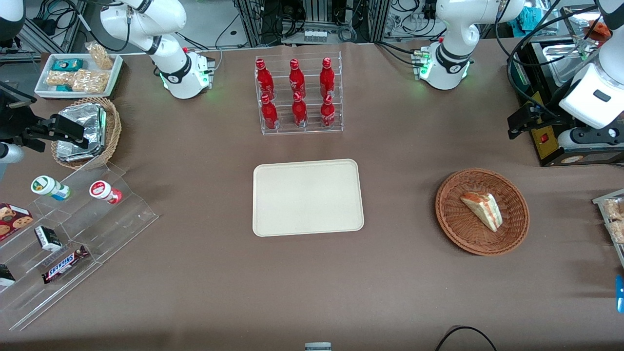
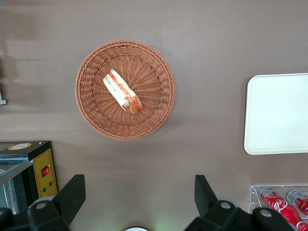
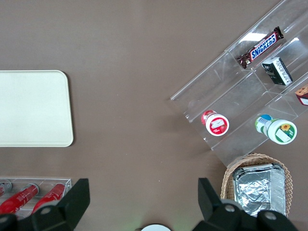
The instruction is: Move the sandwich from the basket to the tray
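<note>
The gripper (image 2: 137,199) is held high above the brown table (image 1: 195,273), fingers spread wide with nothing between them. In the front view's lower right, the wrapped triangular sandwich (image 1: 482,209) is seen lying inside the round woven wicker basket (image 1: 451,219). The smooth cream tray (image 1: 308,197) is found bare at frame centre, well apart from the basket.

The wrapped sandwich (image 1: 482,210) lies in the wicker basket (image 1: 512,195), well apart from the bare cream tray (image 1: 308,197).

Arm shell: I see glossy white rounded links with black joint bands.
Base: white dome, green light glowing, cables plugged in.
gripper (image 2: 139,202): black, two wedge-shaped fingers (image 2: 72,195) spread wide, round screws by their roots.
</note>
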